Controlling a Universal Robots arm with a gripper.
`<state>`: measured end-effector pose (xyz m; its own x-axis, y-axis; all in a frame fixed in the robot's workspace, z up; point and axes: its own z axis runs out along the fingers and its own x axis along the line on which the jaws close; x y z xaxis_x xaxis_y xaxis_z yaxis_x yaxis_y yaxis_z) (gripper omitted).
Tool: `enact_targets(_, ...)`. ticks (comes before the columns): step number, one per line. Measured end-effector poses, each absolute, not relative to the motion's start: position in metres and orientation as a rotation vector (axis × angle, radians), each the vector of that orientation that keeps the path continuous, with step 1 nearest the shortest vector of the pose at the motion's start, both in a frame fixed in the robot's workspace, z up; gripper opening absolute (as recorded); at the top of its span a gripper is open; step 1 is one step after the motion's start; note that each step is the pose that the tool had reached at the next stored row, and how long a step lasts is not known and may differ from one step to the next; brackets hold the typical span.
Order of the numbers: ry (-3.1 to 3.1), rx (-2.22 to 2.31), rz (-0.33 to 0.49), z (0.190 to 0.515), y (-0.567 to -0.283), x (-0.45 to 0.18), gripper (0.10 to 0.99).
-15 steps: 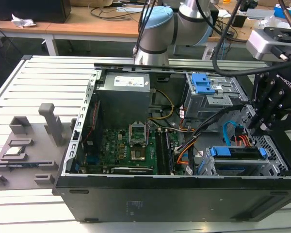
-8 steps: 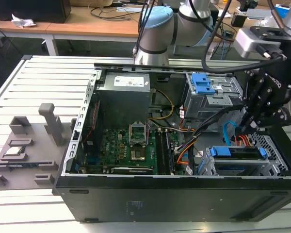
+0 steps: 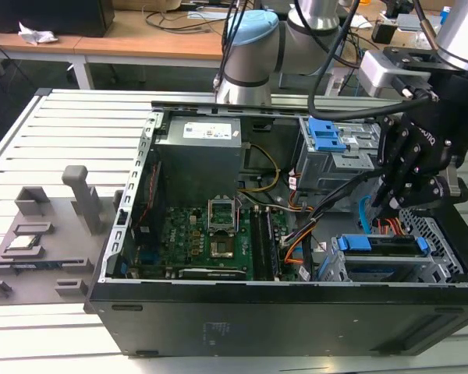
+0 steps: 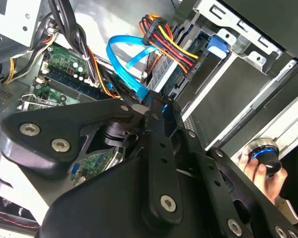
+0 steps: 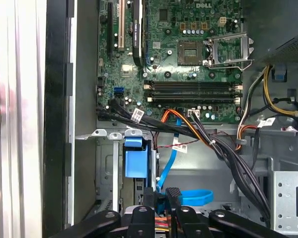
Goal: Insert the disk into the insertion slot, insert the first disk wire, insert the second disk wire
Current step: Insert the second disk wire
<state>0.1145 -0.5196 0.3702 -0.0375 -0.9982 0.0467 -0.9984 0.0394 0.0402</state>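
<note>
step: blue wire into disk (image 3: 382,243) | end effector (image 5: 160,196) clamped on wire plug (image 4: 148,101), just above disk | keep plug square, press gently

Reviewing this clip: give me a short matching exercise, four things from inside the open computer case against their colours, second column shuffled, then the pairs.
Things:
1. flat data cable
2. motherboard
3. robot's hand
4. disk carrier tab

Colours:
A. green
B. black
C. bright blue, thin looping ribbon
D. blue, solid plastic block

Pairs: 1-C, 2-A, 3-B, 4-D
</note>
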Motion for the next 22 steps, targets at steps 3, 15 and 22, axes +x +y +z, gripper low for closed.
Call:
enact_targets(3, -2.219, 2.136, 0.005, 0.37, -0.52, 0.115, 0.239)
enact_targets(15, -2.215, 2.131, 0.015, 0.359, -0.531, 0.116, 0.161)
enact_targets(22, -2.21, 2.126, 0.027, 0.345, -0.532, 0.127, 0.161)
